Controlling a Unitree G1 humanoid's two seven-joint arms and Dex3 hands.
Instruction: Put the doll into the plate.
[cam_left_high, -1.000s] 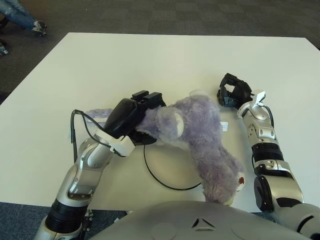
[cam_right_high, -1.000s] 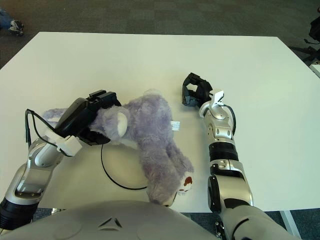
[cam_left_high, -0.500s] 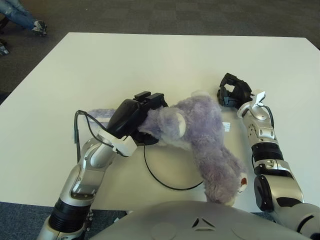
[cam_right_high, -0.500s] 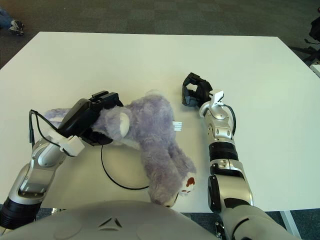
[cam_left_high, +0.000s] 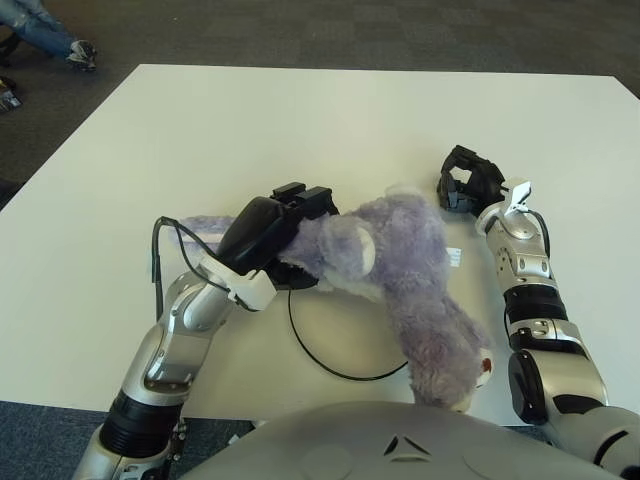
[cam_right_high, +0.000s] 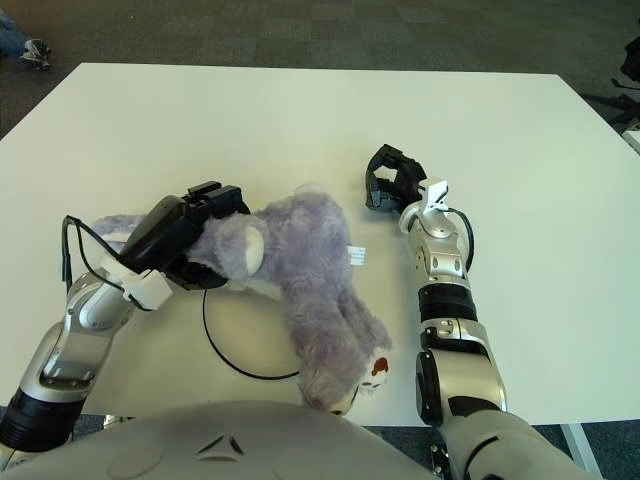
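A purple plush doll (cam_left_high: 412, 262) lies slantwise across the white plate (cam_left_high: 335, 332), whose thin black rim shows beneath it. The doll's head points left and its feet reach the table's near edge. My left hand (cam_left_high: 287, 222) is shut on the doll's head, above the plate's left rim. A purple furry strip (cam_left_high: 200, 224), the doll's ear, trails on the table behind that hand. My right hand (cam_left_high: 466, 186) shows to the right of the doll, fingers curled nearly shut and holding nothing.
The white table (cam_left_high: 300, 120) stretches far and wide behind the doll. Dark carpet (cam_left_high: 400, 30) lies beyond its far edge. A person's shoe and jeans (cam_left_high: 60, 45) show at the top left corner, off the table.
My left hand has carried the doll's head a little to the right and lower toward the plate. The doll's body shifted slightly with it. The right hand has not moved.
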